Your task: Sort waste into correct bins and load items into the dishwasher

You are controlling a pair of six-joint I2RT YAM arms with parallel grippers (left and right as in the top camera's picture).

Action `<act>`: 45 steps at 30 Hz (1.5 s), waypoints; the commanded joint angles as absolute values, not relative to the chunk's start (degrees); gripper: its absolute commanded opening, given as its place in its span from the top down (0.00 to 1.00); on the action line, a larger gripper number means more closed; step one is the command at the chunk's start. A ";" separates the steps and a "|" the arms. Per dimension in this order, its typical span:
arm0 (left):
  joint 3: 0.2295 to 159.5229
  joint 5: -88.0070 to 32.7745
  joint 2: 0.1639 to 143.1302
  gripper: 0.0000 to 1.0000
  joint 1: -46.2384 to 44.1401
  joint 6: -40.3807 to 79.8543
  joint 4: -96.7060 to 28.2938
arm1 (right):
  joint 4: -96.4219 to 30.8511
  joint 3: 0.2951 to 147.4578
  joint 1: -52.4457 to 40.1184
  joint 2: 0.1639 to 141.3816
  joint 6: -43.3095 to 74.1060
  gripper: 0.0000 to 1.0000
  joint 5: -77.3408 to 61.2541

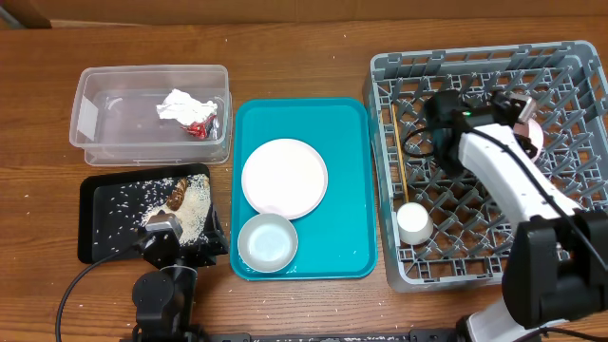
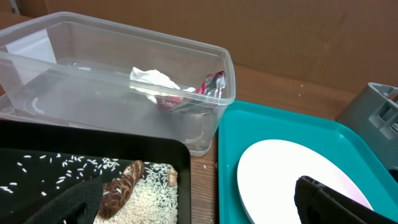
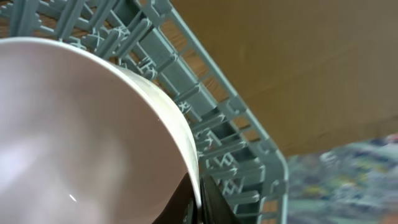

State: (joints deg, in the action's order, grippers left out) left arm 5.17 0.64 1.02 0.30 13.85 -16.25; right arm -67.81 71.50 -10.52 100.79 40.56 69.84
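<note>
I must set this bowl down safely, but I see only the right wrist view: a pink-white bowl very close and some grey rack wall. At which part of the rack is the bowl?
Observer: In the overhead view, the bowl, pinched at its rim by the right gripper, is at the far right part of the dish rack.
Operator: Is anything else in the rack?
Observer: Yes, one white cup stands near its front left corner.
Operator: What lies on the teal tray?
Observer: A round plate and a second bowl, side by side.
</note>
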 commanded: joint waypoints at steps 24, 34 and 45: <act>4.89 0.38 0.49 0.00 -0.03 14.81 -16.01 | -68.20 71.48 -17.34 103.00 40.53 0.96 79.96; 4.89 0.38 0.49 0.00 -0.01 14.81 -16.01 | -66.65 71.46 -16.14 103.00 37.95 0.96 76.49; 4.89 0.38 0.49 0.00 -0.01 14.81 -16.01 | -69.60 71.46 -23.75 103.00 38.17 0.96 75.77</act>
State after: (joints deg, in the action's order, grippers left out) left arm 5.17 0.64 1.02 0.30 13.85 -16.25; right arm -69.91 71.50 -21.85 102.72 38.06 77.82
